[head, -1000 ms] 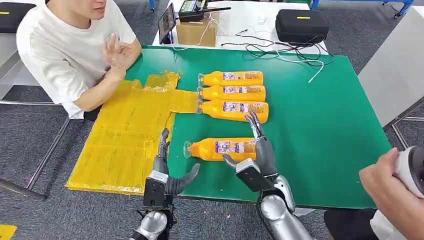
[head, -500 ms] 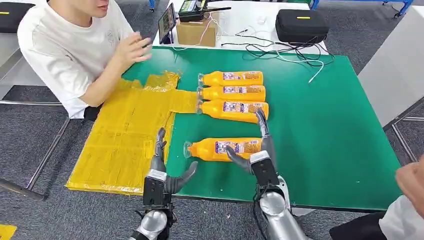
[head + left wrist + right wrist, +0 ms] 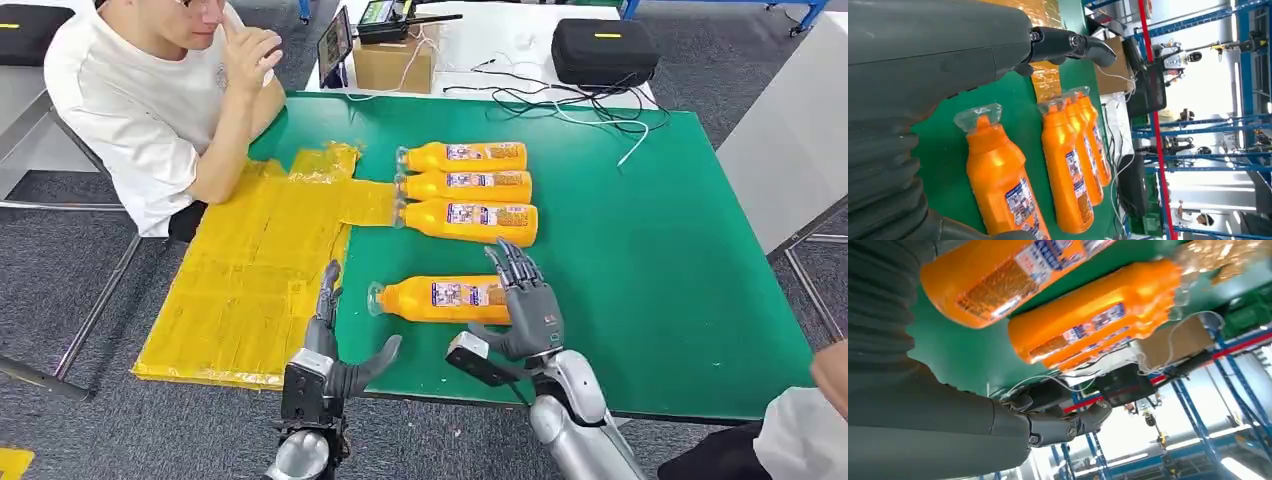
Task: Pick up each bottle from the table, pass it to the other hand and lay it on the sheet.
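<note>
Four orange bottles lie on their sides on the green table (image 3: 650,260). Three of them form a row (image 3: 466,187) at the back, caps touching the yellow sheet (image 3: 255,270). The fourth, near bottle (image 3: 435,298) lies alone in front. My right hand (image 3: 525,305) hovers palm down over its base end with fingers spread and thumb apart, gripping nothing. The right wrist view has the near bottle (image 3: 998,280) close by and the thumb (image 3: 1068,425) away from it. My left hand (image 3: 335,350) is open at the sheet's edge, just left of the bottle's cap (image 3: 979,116).
A person in a white shirt (image 3: 150,100) sits at the table's far left, elbow beside the sheet. Behind the table are a cardboard box (image 3: 392,62), a black case (image 3: 603,50) and loose cables (image 3: 560,95). Another person's sleeve (image 3: 810,430) is at the lower right.
My right hand turned from edge-on beside the near bottle to palm down over its base end. The seated person raised a hand to the face. The person at the right drew back.
</note>
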Controlling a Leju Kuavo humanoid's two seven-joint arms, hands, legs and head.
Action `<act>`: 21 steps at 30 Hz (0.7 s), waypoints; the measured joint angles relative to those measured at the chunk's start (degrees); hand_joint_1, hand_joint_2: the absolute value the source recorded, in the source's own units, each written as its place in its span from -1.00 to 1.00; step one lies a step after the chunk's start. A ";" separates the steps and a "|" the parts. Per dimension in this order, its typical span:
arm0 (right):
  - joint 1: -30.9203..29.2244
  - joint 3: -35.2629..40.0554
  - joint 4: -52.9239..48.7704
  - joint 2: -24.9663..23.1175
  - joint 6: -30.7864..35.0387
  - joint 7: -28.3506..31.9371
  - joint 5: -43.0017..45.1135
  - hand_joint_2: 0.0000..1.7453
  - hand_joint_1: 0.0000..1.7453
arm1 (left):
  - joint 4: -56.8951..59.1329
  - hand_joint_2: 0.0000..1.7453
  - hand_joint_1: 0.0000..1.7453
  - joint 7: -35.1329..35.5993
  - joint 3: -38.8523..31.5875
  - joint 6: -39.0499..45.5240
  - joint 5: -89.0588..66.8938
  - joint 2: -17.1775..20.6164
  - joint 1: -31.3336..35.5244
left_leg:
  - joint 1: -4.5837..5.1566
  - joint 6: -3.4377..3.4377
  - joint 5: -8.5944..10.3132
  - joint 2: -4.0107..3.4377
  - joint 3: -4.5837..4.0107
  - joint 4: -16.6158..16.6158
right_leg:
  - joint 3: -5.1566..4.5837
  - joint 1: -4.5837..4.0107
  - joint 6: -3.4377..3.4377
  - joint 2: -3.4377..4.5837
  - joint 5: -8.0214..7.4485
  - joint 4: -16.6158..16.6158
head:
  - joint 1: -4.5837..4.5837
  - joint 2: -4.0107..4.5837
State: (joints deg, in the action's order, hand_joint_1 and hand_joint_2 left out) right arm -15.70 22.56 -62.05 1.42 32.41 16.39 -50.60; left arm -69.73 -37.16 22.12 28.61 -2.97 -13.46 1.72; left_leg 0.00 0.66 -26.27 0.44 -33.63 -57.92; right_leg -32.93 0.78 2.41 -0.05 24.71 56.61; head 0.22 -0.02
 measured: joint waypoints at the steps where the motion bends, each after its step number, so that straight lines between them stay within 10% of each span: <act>1: -0.36 0.13 0.39 0.17 -0.04 -0.56 -0.86 1.00 -1.00 | -0.34 1.00 -1.00 0.13 0.00 0.00 -0.06 0.07 -0.17 | 0.00 0.00 0.00 0.00 0.01 0.00 | 0.00 -0.01 0.00 0.00 0.00 0.00 | 0.00 0.02; 21: -9.46 2.05 12.50 0.02 -5.40 -7.65 -6.33 1.00 -1.00 | -2.97 1.00 -1.00 0.94 -0.26 -1.64 -1.75 0.26 -1.21 | 0.00 0.06 0.04 0.00 0.00 -0.01 | 0.00 0.00 0.01 0.00 -0.01 0.01 | 0.00 0.02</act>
State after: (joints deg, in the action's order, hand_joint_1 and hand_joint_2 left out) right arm -25.16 24.61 -49.55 1.44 27.01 8.74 -56.94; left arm -72.70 -36.22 21.86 26.97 -4.72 -13.20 0.51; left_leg 0.00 0.72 -26.22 0.44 -33.64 -57.93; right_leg -32.93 0.78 2.42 -0.05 24.70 56.62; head 0.22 0.00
